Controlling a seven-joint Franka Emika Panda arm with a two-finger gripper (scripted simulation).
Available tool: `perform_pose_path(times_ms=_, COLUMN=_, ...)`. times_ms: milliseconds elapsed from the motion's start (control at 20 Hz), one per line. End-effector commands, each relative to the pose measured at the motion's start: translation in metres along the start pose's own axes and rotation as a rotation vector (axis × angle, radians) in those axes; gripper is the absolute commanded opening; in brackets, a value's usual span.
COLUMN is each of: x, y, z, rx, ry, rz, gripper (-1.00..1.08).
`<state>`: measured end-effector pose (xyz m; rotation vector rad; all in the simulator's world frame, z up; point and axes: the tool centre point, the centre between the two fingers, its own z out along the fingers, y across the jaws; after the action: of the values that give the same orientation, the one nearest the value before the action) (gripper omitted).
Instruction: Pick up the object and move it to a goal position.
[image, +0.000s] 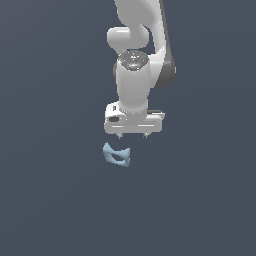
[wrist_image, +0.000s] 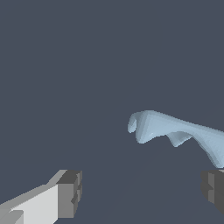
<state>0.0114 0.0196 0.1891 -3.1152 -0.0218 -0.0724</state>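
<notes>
The object (image: 117, 155) is a small pale blue frame-like piece with pointed corners and a hole, lying on the dark floor. My white gripper (image: 132, 135) hangs just above it and slightly toward the exterior view's right, open, with nothing between its short fingertips. In the wrist view the object (wrist_image: 179, 131) shows large and close, beyond the gap and nearer one grey pad (wrist_image: 213, 189). The other pad (wrist_image: 70, 192) stands far from it. The gripper (wrist_image: 142, 191) touches nothing.
The white arm (image: 137, 55) rises above the gripper toward the top of the exterior view. A plain dark grey-blue floor (image: 55, 200) surrounds the object on all sides.
</notes>
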Motion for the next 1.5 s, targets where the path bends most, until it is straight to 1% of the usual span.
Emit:
perform_pose_path(times_ms=0, x=0.001, y=-0.005, z=-0.003, rx=0.007, ry=0.007, rz=-0.002, gripper=1.00)
perform_pose_path(times_ms=350, x=0.001, y=-0.003, z=-0.002, rx=0.005, ry=0.004, rz=-0.017, gripper=1.00)
perform_pose_path(times_ms=700, x=0.002, y=0.001, z=0.001, rx=0.002, ry=0.001, rz=-0.094, gripper=1.00)
perform_pose_path(times_ms=1000, x=0.004, y=0.008, z=0.005, rx=-0.002, ry=-0.004, rz=-0.209, gripper=1.00)
perform_pose_path(times_ms=1450, x=0.007, y=0.021, z=0.013, rx=-0.007, ry=-0.016, rz=-0.435, gripper=1.00)
